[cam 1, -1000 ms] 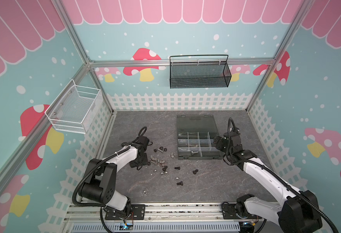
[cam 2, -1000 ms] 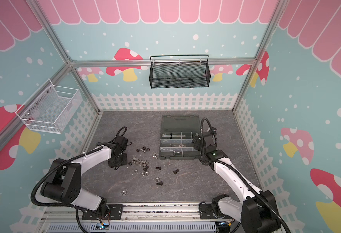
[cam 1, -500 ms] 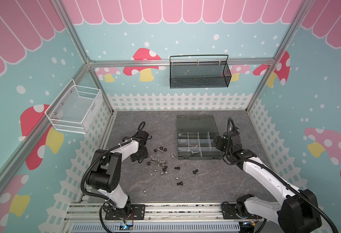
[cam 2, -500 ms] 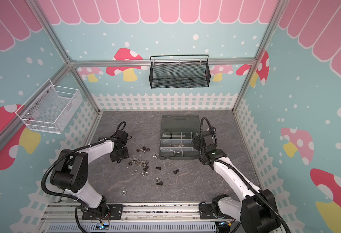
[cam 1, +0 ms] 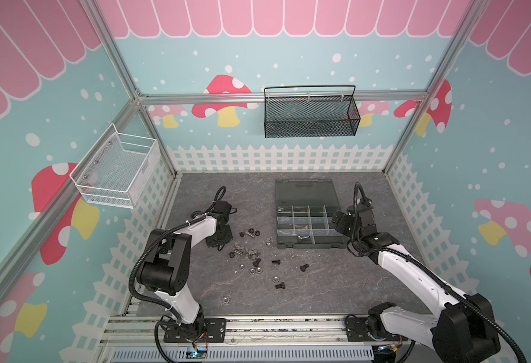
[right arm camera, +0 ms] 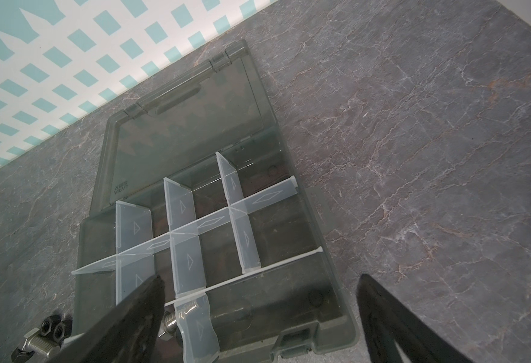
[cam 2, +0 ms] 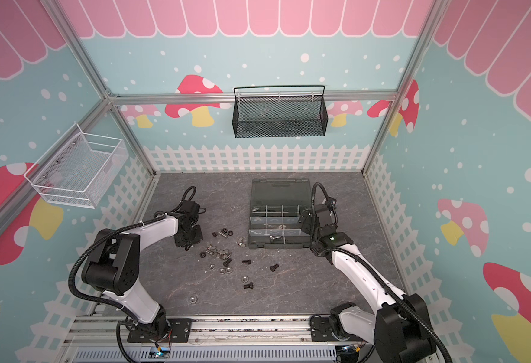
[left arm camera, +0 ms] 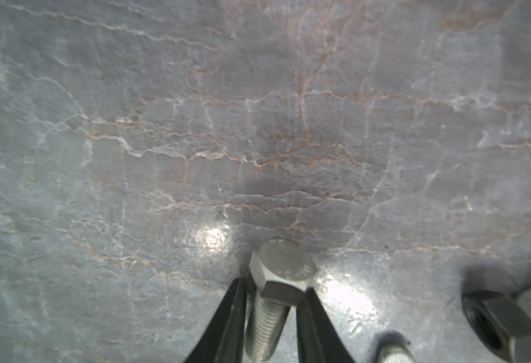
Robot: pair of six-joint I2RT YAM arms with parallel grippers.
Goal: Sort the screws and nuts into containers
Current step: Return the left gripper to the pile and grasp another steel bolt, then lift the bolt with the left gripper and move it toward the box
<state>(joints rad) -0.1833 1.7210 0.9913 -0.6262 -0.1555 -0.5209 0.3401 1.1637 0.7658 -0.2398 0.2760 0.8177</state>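
I was closing the left pincer (left arm camera: pixel 273 286) on a silver screw (left arm camera: pixel 284 267), lying flat, bound for the containers (cam 1: pixel 317 220), while the right pincer (right arm camera: pixel 261 279) hung apart.

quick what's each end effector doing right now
Left end effector: closing on a silver screw.
Right end effector: open, holding nothing.
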